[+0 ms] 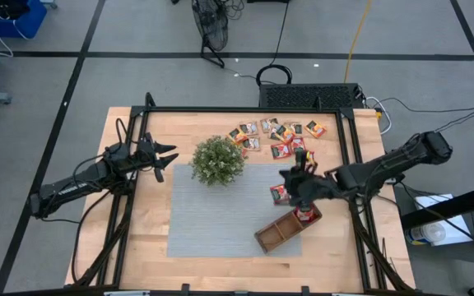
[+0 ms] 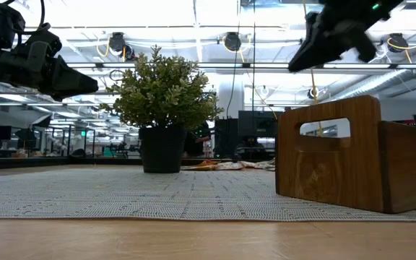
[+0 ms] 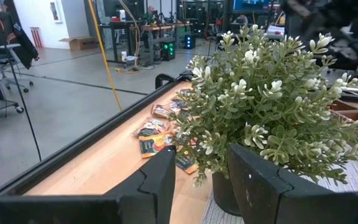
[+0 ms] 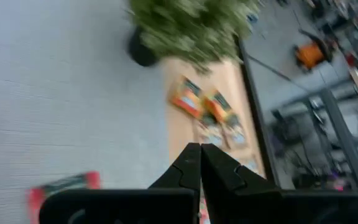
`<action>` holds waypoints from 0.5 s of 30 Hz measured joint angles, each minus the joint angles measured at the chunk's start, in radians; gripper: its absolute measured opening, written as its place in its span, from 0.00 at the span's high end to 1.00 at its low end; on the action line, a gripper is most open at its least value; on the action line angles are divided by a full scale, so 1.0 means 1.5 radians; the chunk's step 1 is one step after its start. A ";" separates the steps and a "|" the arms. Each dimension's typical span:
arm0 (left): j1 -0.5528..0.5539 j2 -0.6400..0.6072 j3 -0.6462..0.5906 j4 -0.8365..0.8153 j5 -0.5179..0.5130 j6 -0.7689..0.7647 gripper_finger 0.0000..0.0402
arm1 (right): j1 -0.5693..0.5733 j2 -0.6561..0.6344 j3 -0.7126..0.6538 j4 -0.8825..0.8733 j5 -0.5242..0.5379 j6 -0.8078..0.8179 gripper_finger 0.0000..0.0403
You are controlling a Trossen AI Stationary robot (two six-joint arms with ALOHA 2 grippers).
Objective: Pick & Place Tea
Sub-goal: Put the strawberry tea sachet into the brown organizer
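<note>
Right end effector (image 1: 304, 159) hangs above the grey mat, fingers pressed together with nothing between them, high up beyond the far end of the wooden tray. Left end effector (image 1: 168, 157) waits over the left part of the table, fingers apart and empty, pointing at the plant.

Going down in size: the wooden table (image 1: 151, 238) carries a grey woven mat (image 1: 212, 218) across its middle. On the mat's far left corner stands a bushy green plant (image 1: 217, 159) in a dark pot. Near the mat's right edge lies the brown wooden tray (image 1: 275, 233), set at a slant, with a red sachet (image 1: 306, 215) in its far compartment. Another red sachet (image 1: 280, 194) lies flat on the mat just beside the tray, close under the right arm. Most of the tea (image 1: 274, 136) is scattered on bare wood behind the plant, along the far edge, red and orange sachets in a loose cluster.
</note>
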 joint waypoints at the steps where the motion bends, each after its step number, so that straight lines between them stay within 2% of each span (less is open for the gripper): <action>1: 0.000 0.000 0.000 0.000 0.000 0.000 0.63 | -0.020 0.000 0.000 -0.007 -0.006 0.002 1.00; 10: 0.000 0.000 0.000 0.000 0.000 0.000 0.63 | -0.235 0.000 0.000 -0.070 -0.175 -0.017 1.00; 15: 0.000 0.000 0.000 0.000 0.000 0.000 0.63 | -0.321 0.000 -0.010 -0.064 -0.188 -0.041 1.00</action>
